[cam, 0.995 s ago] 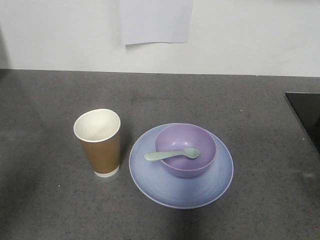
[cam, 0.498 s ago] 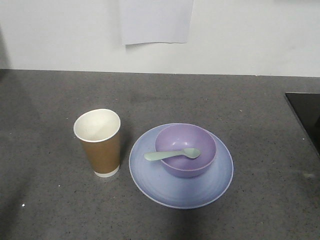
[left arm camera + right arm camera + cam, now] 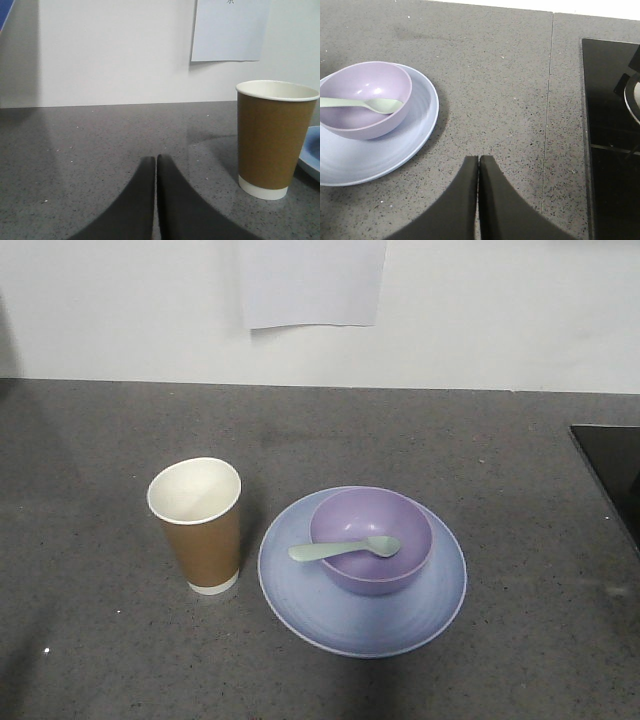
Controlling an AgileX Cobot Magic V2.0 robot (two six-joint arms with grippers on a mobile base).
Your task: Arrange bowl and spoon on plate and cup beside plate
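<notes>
Bowl (image 3: 371, 540) on plate (image 3: 340, 625), spoon (image 3: 345, 549) across bowl; cup (image 3: 197, 525) upright just beside plate, on table (image 3: 100, 440). Likely light, stiff plastic, slippery; cup crushable, best held mid-wall. Left gripper (image 3: 156, 162) pressed closed, empty, cup ahead to its right. Right gripper (image 3: 478, 161) closed, empty, plate off to its left.

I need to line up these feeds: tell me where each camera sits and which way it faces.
Front view: above the counter, looking down at cup, plate, bowl and spoon; no robot visible.
Left wrist: low, facing the wall; closed left gripper, cup at right.
Right wrist: angled down; closed right gripper, plate to its left, black cooktop to its right.
All show the plate.
</notes>
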